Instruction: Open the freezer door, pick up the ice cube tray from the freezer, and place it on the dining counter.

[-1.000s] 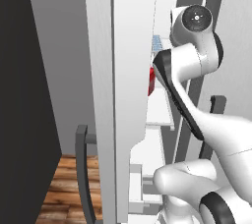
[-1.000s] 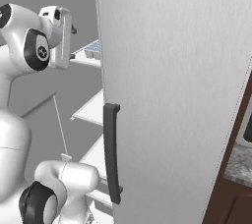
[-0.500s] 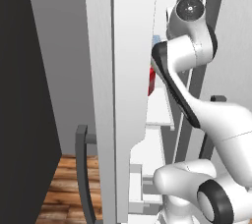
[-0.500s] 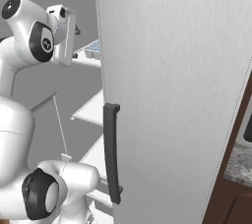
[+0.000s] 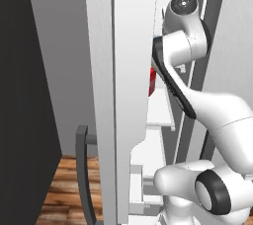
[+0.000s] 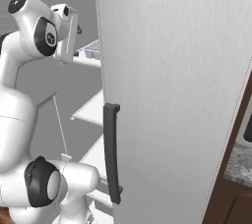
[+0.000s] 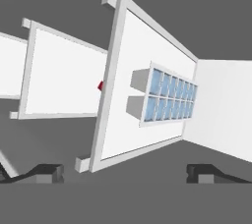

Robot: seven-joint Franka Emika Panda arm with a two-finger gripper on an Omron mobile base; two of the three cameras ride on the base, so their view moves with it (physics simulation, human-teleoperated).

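The freezer door (image 5: 129,95) stands open and shows edge-on, its dark bar handle (image 5: 82,169) low on the left. Inside the freezer, the ice cube tray (image 7: 170,95) rests on a white shelf (image 7: 123,129) midway between its two sides, and its pale blue cubes are plain in the hand view. In the right base view the ice cube tray (image 6: 92,48) sits just past my hand. My gripper (image 7: 125,173) is open, pointed at the tray from a short way off, with nothing between its fingertips (image 7: 45,171).
A red carton (image 5: 152,82) sits on a lower shelf beside my arm, and a sliver of it, the red carton (image 7: 101,85), peeks past the shelf edge. The plain wider fridge door (image 6: 172,85) with its dark handle (image 6: 112,154) stays closed on the right. More white shelves (image 5: 160,115) lie below.
My arm has reached a little higher and deeper into the freezer, bringing the hand closer to the tray. The gripper has stayed open.
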